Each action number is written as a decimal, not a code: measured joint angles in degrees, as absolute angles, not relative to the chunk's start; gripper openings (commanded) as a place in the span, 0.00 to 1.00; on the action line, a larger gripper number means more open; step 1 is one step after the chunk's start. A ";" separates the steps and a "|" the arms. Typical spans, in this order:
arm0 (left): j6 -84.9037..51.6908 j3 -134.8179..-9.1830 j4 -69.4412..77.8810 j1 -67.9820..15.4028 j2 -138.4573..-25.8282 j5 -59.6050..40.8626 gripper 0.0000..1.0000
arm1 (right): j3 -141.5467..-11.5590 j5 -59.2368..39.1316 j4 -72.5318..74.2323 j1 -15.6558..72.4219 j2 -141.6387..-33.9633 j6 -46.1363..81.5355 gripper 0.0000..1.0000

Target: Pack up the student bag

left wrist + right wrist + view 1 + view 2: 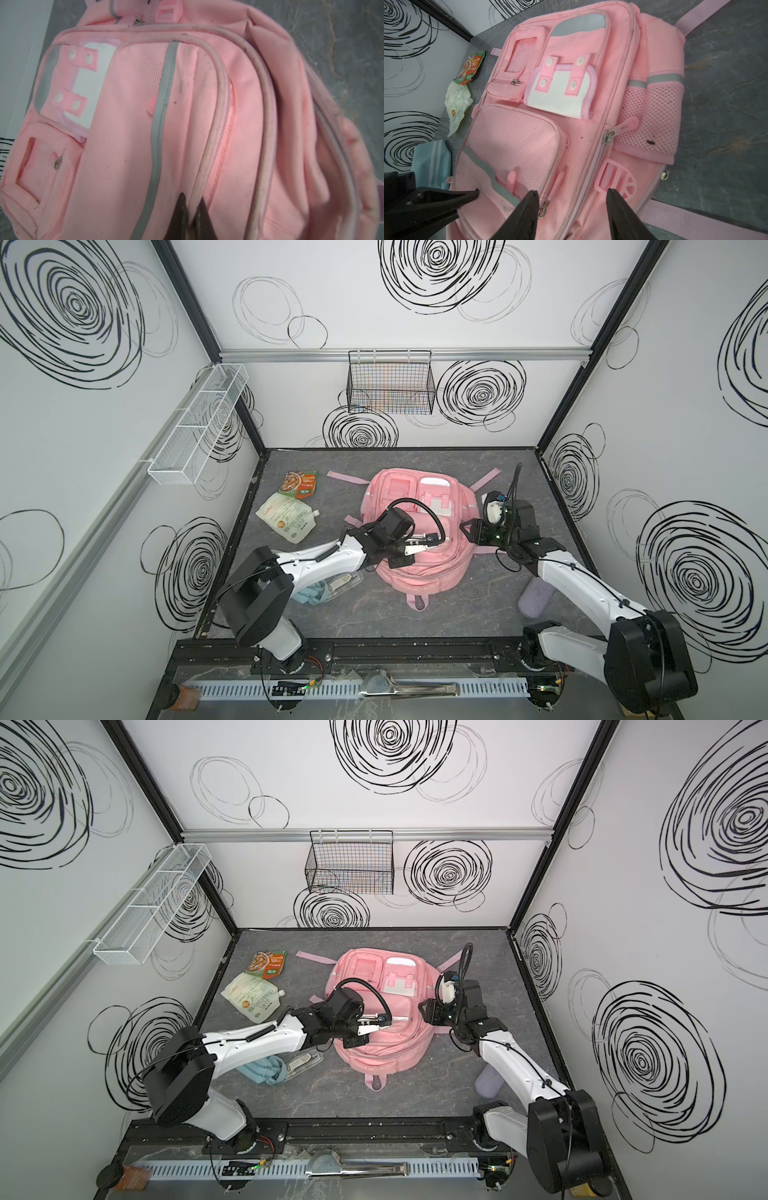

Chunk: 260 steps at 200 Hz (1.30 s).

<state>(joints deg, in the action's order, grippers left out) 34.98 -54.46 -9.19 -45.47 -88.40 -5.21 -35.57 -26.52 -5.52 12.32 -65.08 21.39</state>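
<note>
Pink fabric fills the middle of the grey marbled table [457, 614] in both top views. The student bag [415, 578] lies flat with its front pockets up, its top loop toward the robot's base and its straps splayed at the far end. The left gripper [424, 547] reaches over the bag's near half, and the right gripper [466, 531] sits at its right edge. Left of the bag lie an orange snack packet [301, 485] and a white spouted pouch [289, 519]; both are printed, but the lettering is too small to read. A light blue pouch [309, 595] and a clear case [344, 581] show under the left arm. A lilac case [534, 599] lies beside the right arm.

Left wrist view: two dark fingers [180, 209] are pressed together on the piped edge of a front pocket, just beside the grey stripe [164, 93]. A strip of pink trim is caught between them.

Right wrist view: the right gripper's fingers [529, 207] stand well spread above the bag's front. One is over a zip pull [543, 207], the other by a pink plastic buckle [614, 178]. Whether they touch the fabric cannot be told. The left gripper's black tip meets the striped pocket. The white flap [562, 99] carries two pink snap tabs. Print on the packets stays blurred.
</note>
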 measured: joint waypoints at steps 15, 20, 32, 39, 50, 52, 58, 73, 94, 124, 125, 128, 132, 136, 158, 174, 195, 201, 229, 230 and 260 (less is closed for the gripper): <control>33.76 -53.12 -7.53 -45.17 -86.35 -5.63 0.00 | -35.57 -26.26 -6.15 12.32 -63.75 21.41 0.56; 33.41 -52.82 -7.16 -45.04 -85.78 -5.76 0.00 | -35.57 -26.04 -6.35 12.32 -63.33 21.21 0.56; 32.64 -52.16 -6.50 -44.82 -84.75 -6.00 0.00 | -35.66 -25.17 -6.81 12.32 -62.28 20.32 0.56; 32.29 -51.83 -6.11 -44.75 -84.31 -6.07 0.00 | -35.77 -24.73 -7.05 12.32 -61.73 19.66 0.57; 31.94 -51.40 -5.72 -44.62 -83.70 -6.17 0.00 | -36.21 -24.10 -7.11 12.32 -60.90 18.31 0.57; 31.90 -51.31 -5.63 -44.60 -83.53 -6.20 0.00 | -36.34 -24.12 -7.11 12.29 -60.75 17.80 0.57; 31.86 -51.03 -5.41 -44.49 -83.18 -6.20 0.00 | -36.82 -24.27 -7.09 12.29 -60.36 16.62 0.57; 31.68 -50.35 -4.71 -44.25 -82.28 -6.15 0.00 | -37.91 -25.45 -5.93 12.25 -59.42 13.37 0.56; 31.73 -48.86 -3.51 -43.88 -80.77 -6.00 0.00 | -38.39 -27.40 -2.50 12.23 -58.81 8.21 0.56; 32.47 -46.09 -1.93 -43.18 -77.47 -6.00 0.00 | -36.86 -32.14 1.58 12.21 -61.01 -1.39 0.57; 32.51 -45.91 -1.80 -43.13 -77.28 -6.00 0.00 | -36.80 -32.29 1.63 12.21 -61.12 -1.65 0.57; 32.56 -45.54 -1.52 -43.05 -76.95 -6.02 0.00 | -36.53 -32.84 1.78 12.21 -61.49 -2.42 0.58; 32.62 -44.91 -1.10 -42.89 -76.27 -6.07 0.00 | -36.07 -33.65 1.96 12.21 -62.13 -3.55 0.58; 32.64 -44.31 -0.75 -42.76 -75.68 -6.13 0.00 | -35.66 -34.39 2.11 12.21 -62.61 -4.36 0.58; 33.17 -42.13 0.51 -42.09 -73.43 -6.57 0.00 | -31.77 -38.20 4.58 12.21 -64.69 -8.01 0.58; 33.23 -41.71 1.21 -41.76 -72.97 -6.87 0.00 | -29.02 -40.71 6.81 12.21 -65.41 -10.35 0.58; 33.26 -41.58 1.52 -41.43 -72.84 -7.29 0.00 | -27.38 -42.57 10.04 12.19 -66.92 -12.51 0.58; 33.30 -41.45 1.74 -41.32 -72.73 -7.42 0.00 | -27.38 -42.72 10.92 12.10 -67.61 -13.10 0.57; 33.82 -39.81 3.77 -40.69 -71.75 -8.14 0.00 | -29.47 -42.28 12.01 11.03 -72.60 -15.46 0.09; 33.87 -39.72 3.88 -40.66 -71.68 -8.16 0.00 | -29.58 -42.30 11.99 10.96 -72.79 -15.66 0.09; 34.11 -39.42 4.51 -40.53 -71.55 -8.67 0.00 | -35.18 -45.91 9.89 5.10 -81.65 -21.76 0.22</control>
<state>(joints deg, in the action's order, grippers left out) 34.11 -39.42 4.51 -40.53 -71.55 -8.67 -35.18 -45.91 9.89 5.10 -81.65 -21.76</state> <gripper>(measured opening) 0.080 0.181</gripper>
